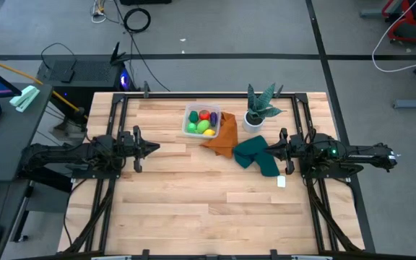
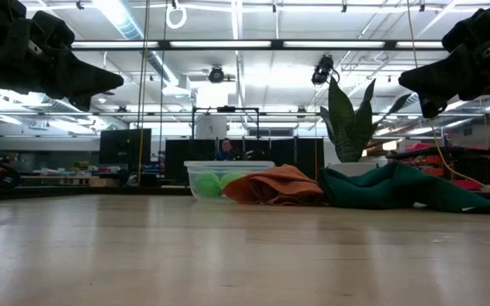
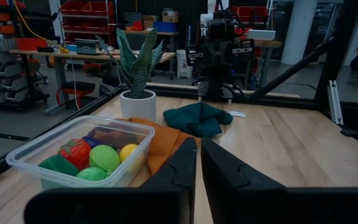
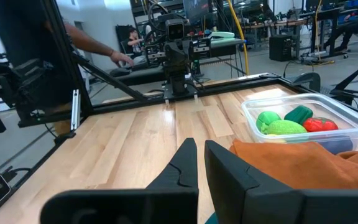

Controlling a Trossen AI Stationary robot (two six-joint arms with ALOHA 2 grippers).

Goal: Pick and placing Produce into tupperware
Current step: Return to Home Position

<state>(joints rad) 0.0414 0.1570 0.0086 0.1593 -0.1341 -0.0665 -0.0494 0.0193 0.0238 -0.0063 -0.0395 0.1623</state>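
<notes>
— Where does the produce (image 1: 204,123) lie?
— All of it sits inside the tupperware (image 1: 187,115), at the far middle of the table (image 1: 193,209). Red, yellow, green and dark purple pieces are packed close together.
— And the left gripper (image 1: 154,147)?
— It hangs above the table's left side, pointing toward the middle. The container lies ahead of it and off to one side, well apart. Its fingers are pressed almost together, with nothing between them.
— The right gripper (image 1: 269,150)?
— It mirrors that on the right side, raised off the wood, fingers likewise drawn together and empty. The dark green cloth (image 1: 257,155) lies just below its tip. The orange cloth (image 1: 222,136) lies between that cloth and the container, touching the container's wall.
— Anything else nearby?
— A potted plant (image 1: 258,110) stands near the orange cloth, toward the table's far edge.
</notes>
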